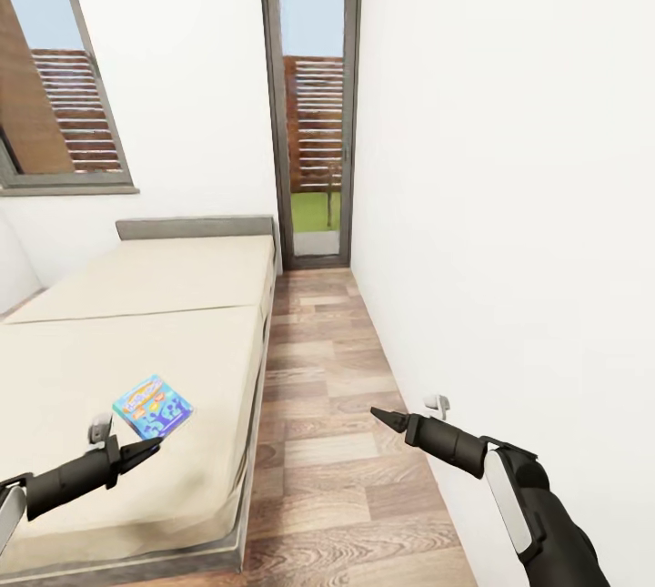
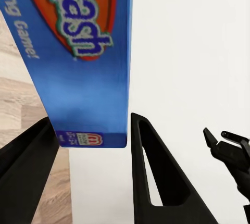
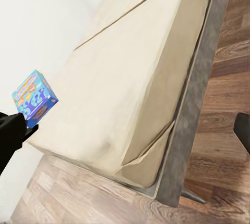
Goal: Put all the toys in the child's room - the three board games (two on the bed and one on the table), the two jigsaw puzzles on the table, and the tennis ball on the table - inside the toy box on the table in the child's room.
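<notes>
The small blue board game (image 1: 153,407) with purple-blue lettering on an orange oval hangs tilted just above the near end of the beige bed (image 1: 146,314). My left gripper (image 1: 151,450) is shut on its lower edge. In the left wrist view the blue box (image 2: 78,67) sits between both black fingers (image 2: 156,172). The right wrist view shows the same box (image 3: 34,99) raised over the bed's corner (image 3: 140,78). My right gripper (image 1: 378,412) hovers over the floor beside the bed, open and holding nothing. It also shows in the left wrist view (image 2: 221,139) with its two tips apart.
A strip of wood-plank floor (image 1: 318,405) runs between the bed and the white wall (image 1: 509,205), which is close to my right arm. A tall glass door (image 1: 314,114) ends the strip. A window (image 1: 55,68) sits above the headboard (image 1: 196,227).
</notes>
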Tool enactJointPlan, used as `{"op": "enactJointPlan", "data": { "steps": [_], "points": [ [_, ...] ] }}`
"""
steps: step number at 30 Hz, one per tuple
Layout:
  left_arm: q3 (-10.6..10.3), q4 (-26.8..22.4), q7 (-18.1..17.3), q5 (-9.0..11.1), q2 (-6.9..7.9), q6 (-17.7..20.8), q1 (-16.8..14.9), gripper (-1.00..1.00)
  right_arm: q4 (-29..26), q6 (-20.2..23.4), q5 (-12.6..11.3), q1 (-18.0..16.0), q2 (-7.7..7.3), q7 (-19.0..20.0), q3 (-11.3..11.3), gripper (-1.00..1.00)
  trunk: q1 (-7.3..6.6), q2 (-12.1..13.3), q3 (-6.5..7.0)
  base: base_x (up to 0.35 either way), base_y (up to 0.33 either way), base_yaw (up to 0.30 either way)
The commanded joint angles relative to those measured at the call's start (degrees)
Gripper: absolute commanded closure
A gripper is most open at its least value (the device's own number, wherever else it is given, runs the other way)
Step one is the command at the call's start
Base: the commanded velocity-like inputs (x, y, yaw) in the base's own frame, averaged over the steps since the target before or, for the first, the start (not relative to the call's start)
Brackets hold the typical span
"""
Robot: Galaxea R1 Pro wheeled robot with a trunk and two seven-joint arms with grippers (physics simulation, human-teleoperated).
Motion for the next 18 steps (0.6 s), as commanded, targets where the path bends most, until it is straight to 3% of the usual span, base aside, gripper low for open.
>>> {"op": "enactJointPlan", "data": {
  "steps": [1,6,14,18],
  "points": [
    [0.0,-0.1,-0.1,0.1,0.79,0.7,-0.1,1.0,0.0,0.3,-0.2,0.0,0.0,0.1,0.0,-1.0,-0.23,0.4,0.13,0.0,0.0,0.0],
    [0.0,-1.2,-1.2,0.2,3.84,2.8,-0.5,1.0,0.0,0.1,-0.1,0.0,0.07,0.0,0.4,-1.0,-1.33,2.4,1.03,0.0,0.0,0.0],
    [0.0,-2.3,-6.7,0.1,5.52,3.9,-0.7,1.0,0.2,-1.8,-0.1,0.0,0.3,-0.9,2.1,-1.0,-3.09,5.6,2.46,0.0,0.0,0.0],
    [-0.3,-2.5,-7.7,0.1,5.83,4.1,-0.7,1.0,0.2,-1.9,-0.1,0.0,0.95,-1.9,2.3,-1.0,-3.97,7.2,3.18,0.0,0.0,0.0]
  ]
}}
